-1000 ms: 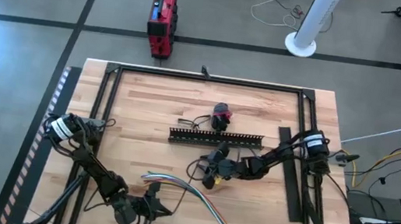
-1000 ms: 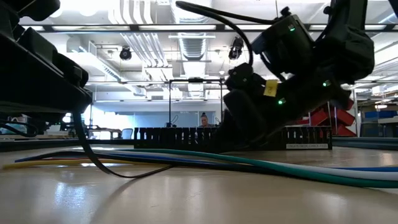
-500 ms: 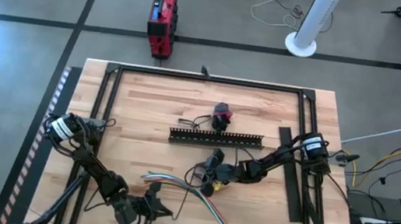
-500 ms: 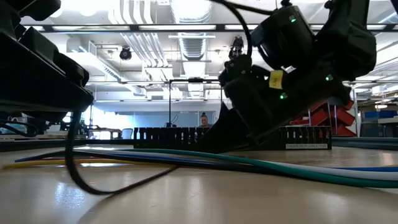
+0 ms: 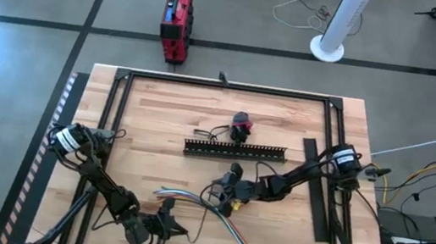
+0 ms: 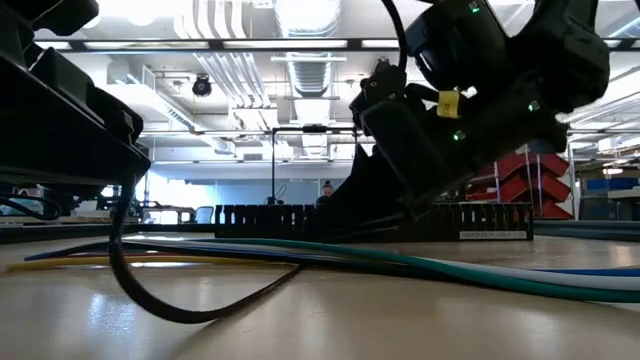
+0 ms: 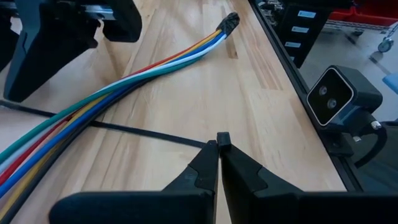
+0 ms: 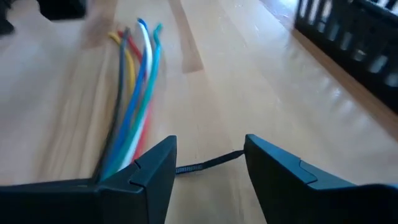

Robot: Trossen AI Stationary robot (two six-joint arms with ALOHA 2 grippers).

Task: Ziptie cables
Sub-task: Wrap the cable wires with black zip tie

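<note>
**Right claw open over ziptie, left claw pinched on its head**

High view: cables (image 5: 206,208) lie loose on the table (image 5: 286,123), front-centre, running from near the left claw (image 5: 162,227) out toward the right front. Right claw (image 5: 227,193) sits just behind the bundle's middle, arm reaching in from the right edge. Slotted duct (image 5: 235,150) further back, well apart from the bundle.

Low view: cables (image 6: 470,272) flat across the table; ziptie (image 6: 170,300) curves up in a black loop in front of them. Right claw body hangs above; fingers can't be made out here.

Left wrist: left claw (image 7: 219,144) fully closed, tips pinching the ziptie head; ziptie (image 7: 149,134) runs from there under the cables (image 7: 124,84).

Right wrist: right claw (image 8: 208,158) moderately open, nothing gripped. Ziptie (image 8: 208,163) lies on the table between the fingers; cables (image 8: 134,112) just beside one finger.
</note>
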